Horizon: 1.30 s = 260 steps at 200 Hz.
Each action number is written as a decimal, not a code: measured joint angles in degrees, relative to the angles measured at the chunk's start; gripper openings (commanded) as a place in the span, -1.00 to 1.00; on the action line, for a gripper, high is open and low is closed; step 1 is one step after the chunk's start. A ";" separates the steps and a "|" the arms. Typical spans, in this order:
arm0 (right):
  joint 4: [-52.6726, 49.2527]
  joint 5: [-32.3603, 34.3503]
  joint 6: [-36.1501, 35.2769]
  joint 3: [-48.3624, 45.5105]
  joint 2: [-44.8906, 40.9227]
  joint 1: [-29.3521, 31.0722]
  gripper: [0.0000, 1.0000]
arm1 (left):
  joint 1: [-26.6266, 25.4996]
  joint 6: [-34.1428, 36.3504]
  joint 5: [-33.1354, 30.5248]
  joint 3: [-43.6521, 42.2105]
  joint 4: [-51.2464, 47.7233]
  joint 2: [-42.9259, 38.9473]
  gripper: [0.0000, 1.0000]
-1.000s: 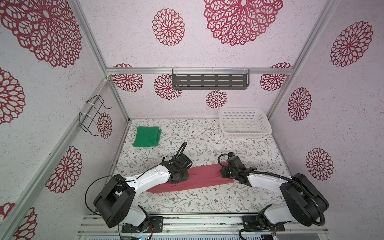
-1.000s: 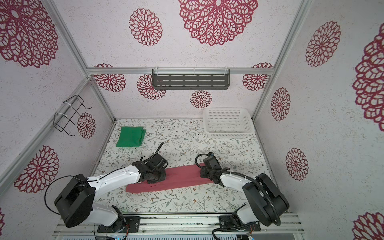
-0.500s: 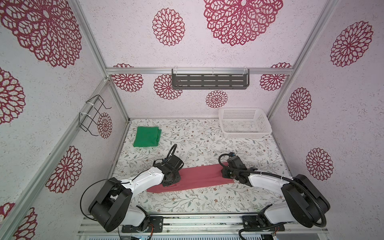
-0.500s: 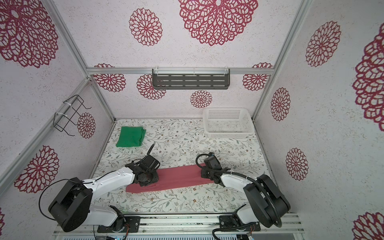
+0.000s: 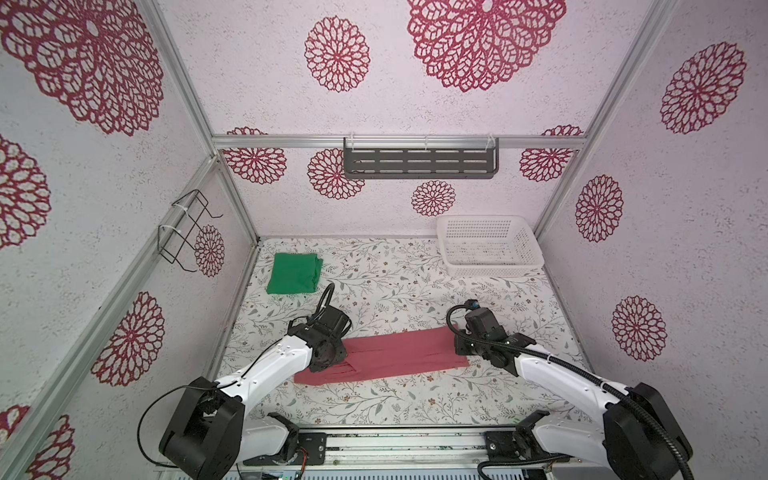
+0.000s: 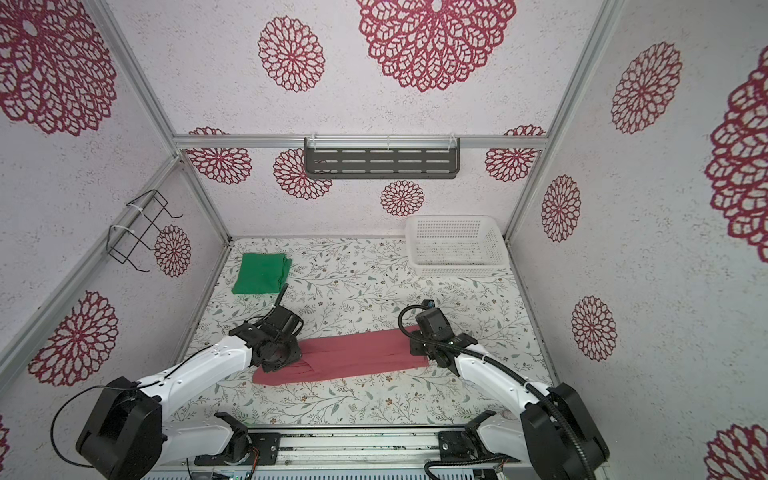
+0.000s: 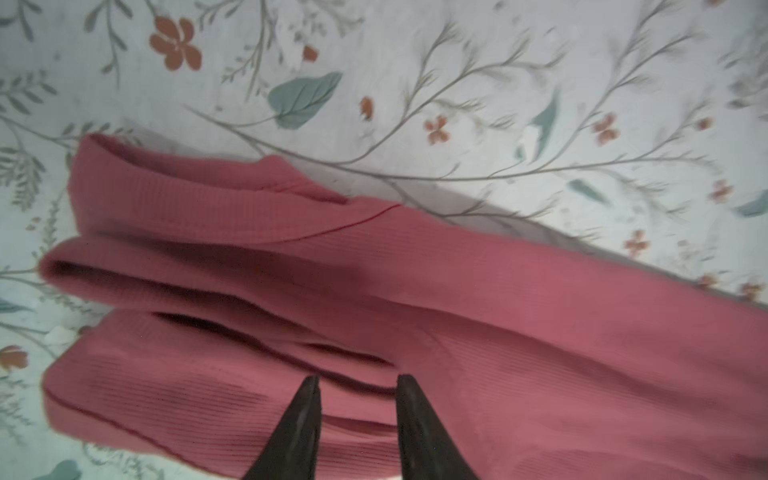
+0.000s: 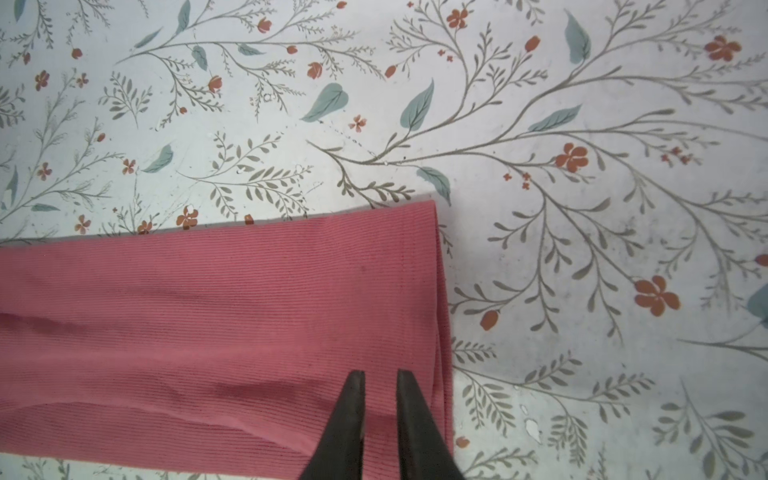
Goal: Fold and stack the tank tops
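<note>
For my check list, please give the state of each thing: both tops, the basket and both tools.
Green top: folded, lying flat.
Red top: folded into a long strip, lying flat.
Basket: upright, empty.
Left tool: open, tips over the red top.
Right tool: nearly closed at the red top's end; grip unclear.

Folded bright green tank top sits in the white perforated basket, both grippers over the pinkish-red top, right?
No: both top views show the green tank top on the table, apart from the white basket. Left gripper and right gripper are over the pinkish-red top.
</note>
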 measured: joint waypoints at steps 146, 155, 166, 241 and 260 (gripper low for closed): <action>3.98 0.24 6.43 -2.86 8.50 2.93 -0.62 | 2.75 -5.97 -8.39 1.92 18.16 15.58 -0.45; 3.93 0.76 8.68 -4.31 6.80 4.35 -0.62 | 2.91 -5.64 -9.25 3.78 20.76 18.12 -0.45; 3.78 0.85 12.26 -6.43 4.02 6.60 -0.59 | 3.02 -5.05 -9.62 5.88 23.67 20.92 -0.45; -11.34 -4.57 13.57 -1.68 -9.55 11.23 0.18 | 3.63 9.42 -0.37 45.03 24.70 49.79 -0.36; -15.52 -6.12 7.65 6.84 -7.26 8.61 0.15 | 3.65 13.16 2.12 50.16 23.21 52.70 -0.22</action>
